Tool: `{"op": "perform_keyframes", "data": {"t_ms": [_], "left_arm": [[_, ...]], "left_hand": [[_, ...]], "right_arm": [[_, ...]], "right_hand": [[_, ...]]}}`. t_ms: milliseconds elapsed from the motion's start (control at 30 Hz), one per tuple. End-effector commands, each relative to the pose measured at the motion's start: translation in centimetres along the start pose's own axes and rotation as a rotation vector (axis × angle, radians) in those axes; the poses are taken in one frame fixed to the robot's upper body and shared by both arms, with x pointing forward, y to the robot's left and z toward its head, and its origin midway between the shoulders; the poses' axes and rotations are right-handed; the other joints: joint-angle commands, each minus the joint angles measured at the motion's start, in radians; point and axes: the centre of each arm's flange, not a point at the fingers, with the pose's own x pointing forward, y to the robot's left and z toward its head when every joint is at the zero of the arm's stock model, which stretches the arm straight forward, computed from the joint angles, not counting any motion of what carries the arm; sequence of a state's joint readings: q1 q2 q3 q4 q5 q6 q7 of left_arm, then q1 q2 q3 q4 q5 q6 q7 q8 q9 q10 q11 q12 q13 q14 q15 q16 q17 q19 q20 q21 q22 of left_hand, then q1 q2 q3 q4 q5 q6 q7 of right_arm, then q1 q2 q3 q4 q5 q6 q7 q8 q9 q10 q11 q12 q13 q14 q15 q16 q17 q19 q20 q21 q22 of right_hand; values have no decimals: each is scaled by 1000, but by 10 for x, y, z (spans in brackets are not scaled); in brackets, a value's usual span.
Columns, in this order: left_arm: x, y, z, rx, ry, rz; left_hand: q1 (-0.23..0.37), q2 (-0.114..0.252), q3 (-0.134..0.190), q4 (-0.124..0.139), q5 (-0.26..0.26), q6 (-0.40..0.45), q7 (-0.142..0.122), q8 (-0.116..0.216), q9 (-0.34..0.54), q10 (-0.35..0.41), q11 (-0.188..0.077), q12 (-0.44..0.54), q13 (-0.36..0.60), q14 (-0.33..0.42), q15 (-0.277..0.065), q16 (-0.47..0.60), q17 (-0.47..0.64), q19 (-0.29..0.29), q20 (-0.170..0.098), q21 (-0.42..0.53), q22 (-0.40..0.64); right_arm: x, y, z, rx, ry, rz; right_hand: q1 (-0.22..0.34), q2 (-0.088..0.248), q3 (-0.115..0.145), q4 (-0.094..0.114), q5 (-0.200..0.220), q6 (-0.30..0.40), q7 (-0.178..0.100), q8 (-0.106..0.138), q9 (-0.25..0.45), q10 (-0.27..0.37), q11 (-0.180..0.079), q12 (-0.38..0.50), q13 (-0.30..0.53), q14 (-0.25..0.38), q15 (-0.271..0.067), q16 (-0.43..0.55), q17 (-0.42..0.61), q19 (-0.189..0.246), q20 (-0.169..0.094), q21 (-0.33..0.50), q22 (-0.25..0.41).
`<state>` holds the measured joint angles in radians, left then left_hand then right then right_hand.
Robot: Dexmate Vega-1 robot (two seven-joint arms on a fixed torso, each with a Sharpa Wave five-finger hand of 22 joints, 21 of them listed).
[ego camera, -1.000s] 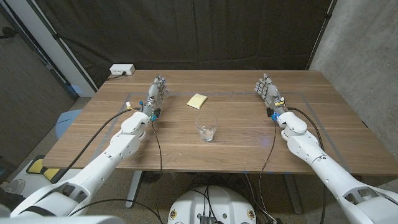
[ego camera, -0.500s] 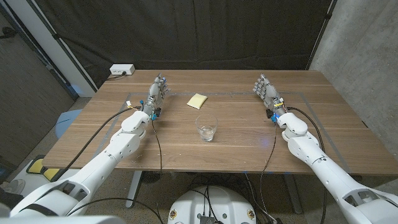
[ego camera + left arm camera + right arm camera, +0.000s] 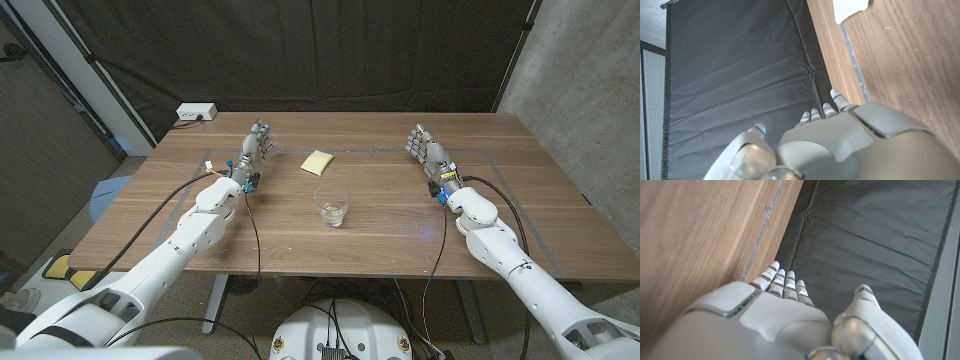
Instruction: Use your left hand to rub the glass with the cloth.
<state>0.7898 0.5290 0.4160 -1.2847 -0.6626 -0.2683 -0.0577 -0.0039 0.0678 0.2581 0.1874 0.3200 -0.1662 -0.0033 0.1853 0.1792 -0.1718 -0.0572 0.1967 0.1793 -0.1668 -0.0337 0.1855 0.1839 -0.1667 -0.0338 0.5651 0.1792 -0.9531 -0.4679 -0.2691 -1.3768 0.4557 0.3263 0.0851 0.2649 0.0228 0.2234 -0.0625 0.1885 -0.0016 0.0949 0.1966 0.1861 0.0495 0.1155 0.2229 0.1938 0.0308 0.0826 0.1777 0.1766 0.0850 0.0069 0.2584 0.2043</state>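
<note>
Near the middle of the table (image 3: 200, 170), a bit toward the front edge, sits the glass (image 3: 332, 206), upright and see-through, with nothing touching it. Just behind it, toward the back edge, is the cloth (image 3: 317, 162), a small pale yellow square lying flat on the wood, close to the glass but clearly apart from it. The left hand (image 3: 253, 150) is off to the left side of the cloth, fingers stretched out and pointing at the back edge, holding nothing at all, so it's loose and released. Same deal with the right hand (image 3: 427, 150) over toward the right side of the table, fingers extended, nothing in it, well away from both glass and cloth. From the left wrist camera you get the palm side of the left hand (image 3: 860, 145) with a corner of the cloth (image 3: 850, 9) peeking in on the wood, and the black curtain (image 3: 740, 75) behind the table. Right wrist camera is the palm side of the right hand (image 3: 765, 325) beside the wood and more curtain. A white power strip (image 3: 196, 112) sits at the back left corner.
</note>
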Motion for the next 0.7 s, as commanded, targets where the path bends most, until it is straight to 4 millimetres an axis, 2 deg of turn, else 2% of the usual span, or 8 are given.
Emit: {"op": "perform_keyframes", "data": {"t_ms": [33,200,700], "left_arm": [[-5,-7,3,11,8,-35],[-8,-8,4,15,13,-46],[-5,-11,6,29,17,-85]], "left_hand": [[7,99,-2,1,4,-242,-7,6,3,-204,-4,7,1,-228,-24,8,1,-164,-61,-1,3],[8,98,-4,1,6,-238,-9,7,3,-198,-8,9,1,-223,-24,9,1,-161,-42,-1,3],[11,98,-7,-1,9,-224,-11,10,3,-182,-5,12,1,-215,-23,10,1,-153,-40,-3,3]], "right_arm": [[-30,18,10,-45,-31,22],[-44,27,13,-69,-36,29],[-75,49,17,-157,-58,39]], "right_hand": [[16,2,0,-10,-2,8,-2,8,2,9,4,4,1,4,-1,7,3,3,-5,-7,2],[23,-1,-1,-16,-1,31,6,15,2,14,2,5,0,4,-3,7,3,5,-5,-8,0],[38,-21,-6,-33,0,42,8,18,3,12,3,3,0,6,-3,8,3,9,3,-10,-3]]}}
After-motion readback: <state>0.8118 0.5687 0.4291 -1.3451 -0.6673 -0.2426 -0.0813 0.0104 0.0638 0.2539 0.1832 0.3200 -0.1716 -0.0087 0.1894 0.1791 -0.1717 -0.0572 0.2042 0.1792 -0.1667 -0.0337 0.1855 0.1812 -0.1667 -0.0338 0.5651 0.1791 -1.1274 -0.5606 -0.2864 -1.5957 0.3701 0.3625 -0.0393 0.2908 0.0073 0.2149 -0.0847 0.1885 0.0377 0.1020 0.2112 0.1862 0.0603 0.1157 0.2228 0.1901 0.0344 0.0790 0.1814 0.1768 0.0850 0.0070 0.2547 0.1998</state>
